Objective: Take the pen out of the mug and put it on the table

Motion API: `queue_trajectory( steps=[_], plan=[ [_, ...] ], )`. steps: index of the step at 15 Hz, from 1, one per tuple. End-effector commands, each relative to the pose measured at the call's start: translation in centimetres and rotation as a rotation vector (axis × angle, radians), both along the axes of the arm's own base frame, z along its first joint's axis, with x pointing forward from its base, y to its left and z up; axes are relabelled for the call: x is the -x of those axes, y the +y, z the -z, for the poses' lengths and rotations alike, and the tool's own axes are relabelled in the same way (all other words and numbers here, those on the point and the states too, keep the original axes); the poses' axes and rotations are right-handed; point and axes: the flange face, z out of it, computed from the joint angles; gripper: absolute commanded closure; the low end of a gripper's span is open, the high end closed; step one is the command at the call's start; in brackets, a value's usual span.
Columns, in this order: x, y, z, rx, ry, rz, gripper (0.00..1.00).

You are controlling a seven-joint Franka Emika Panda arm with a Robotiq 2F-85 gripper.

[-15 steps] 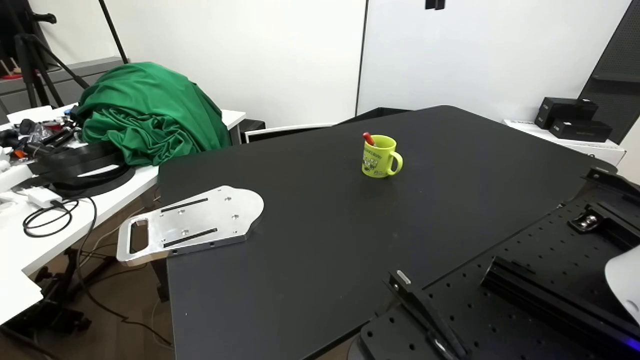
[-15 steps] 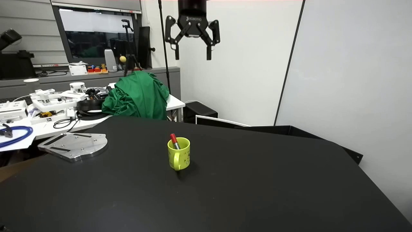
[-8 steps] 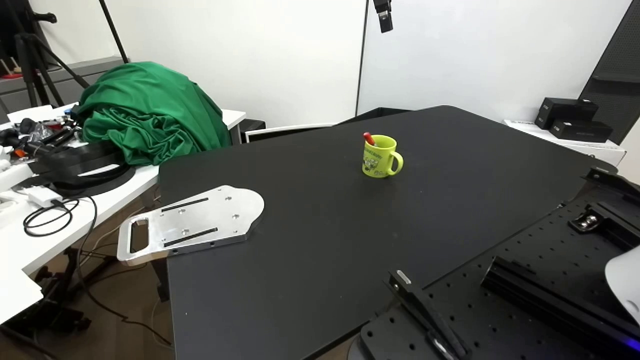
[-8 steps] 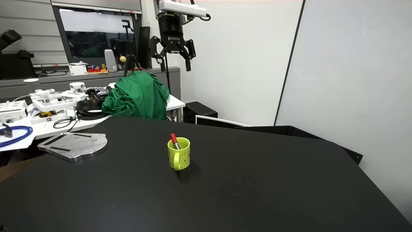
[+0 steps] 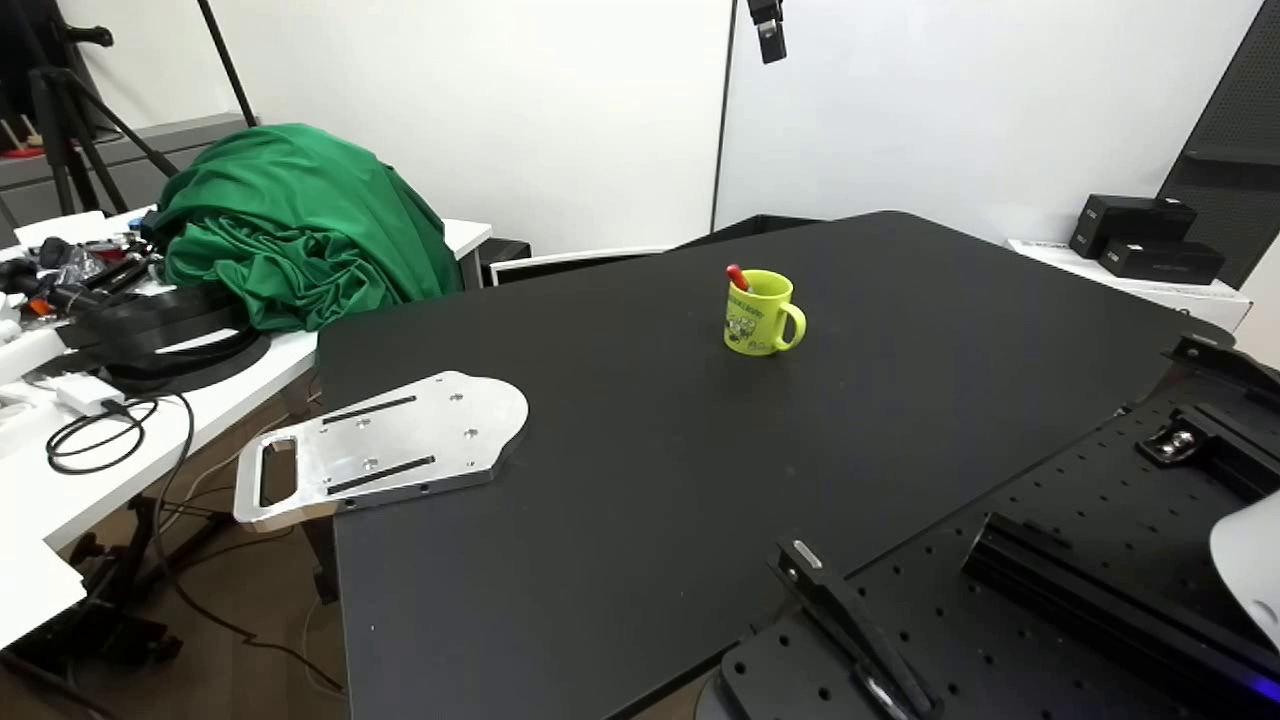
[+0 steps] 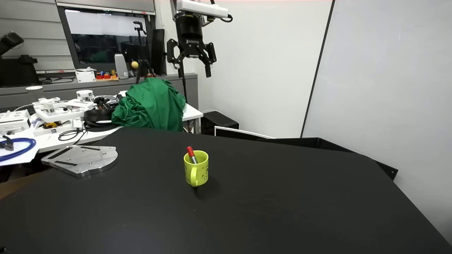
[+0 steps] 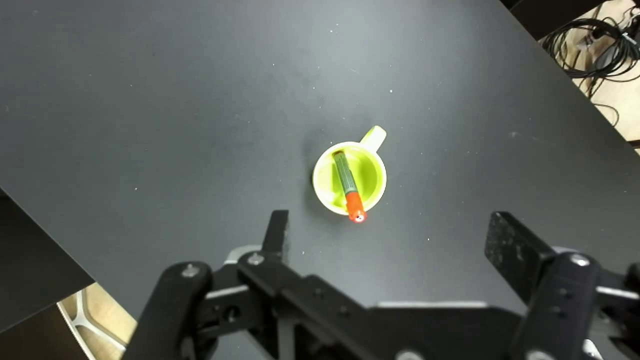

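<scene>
The pen (image 6: pixel 190 152), with a red cap and grey-green body, leans in the mug with its red end above the rim; it also shows in the wrist view (image 7: pixel 346 175). The yellow-green mug (image 5: pixel 748 330) stands upright on the black table (image 5: pixel 620 540), handle at its side; the mug is also in the wrist view (image 7: pixel 371 175). My gripper (image 6: pixel 195 72) is open and empty, high above the table. In the wrist view the gripper (image 7: pixel 390 217) has its jaws wide apart, the mug beyond them, nearer the left finger. Only one fingertip (image 5: pixel 771 45) shows in an exterior view.
A silver metal plate (image 5: pixel 400 430) lies at the table's edge, also in an exterior view (image 6: pixel 84 158). A green cloth (image 5: pixel 300 230) sits on the cluttered white desk (image 5: pixel 230 420). A black perforated board (image 5: pixel 930 590) adjoins the table. Black boxes (image 5: pixel 1160 258) stand farther back.
Between one second and half a second ago the gripper shifted left and slightly lower in an exterior view, looking smaller. Since then it has hardly moved. Pen and mug stay put.
</scene>
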Motion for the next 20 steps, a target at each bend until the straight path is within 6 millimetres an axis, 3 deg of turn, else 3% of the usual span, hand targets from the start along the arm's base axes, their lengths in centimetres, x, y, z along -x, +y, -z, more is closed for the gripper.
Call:
queue_trajectory(
  steps=[1, 7, 11, 15, 20],
  plan=[
    [-0.7, -0.1, 2.0, 0.0, 0.017, 0.017, 0.0],
    [-1.3, 0.3, 12.3, -0.065, 0.141, -0.047, 0.0],
    [-2.3, 0.2, 17.3, -0.046, 0.188, -0.043, 0.0],
    [-3.9, 0.9, 20.3, -0.022, 0.199, -0.046, 0.0],
    [-5.2, 3.0, 21.9, 0.031, 0.216, -0.091, 0.0]
  ],
)
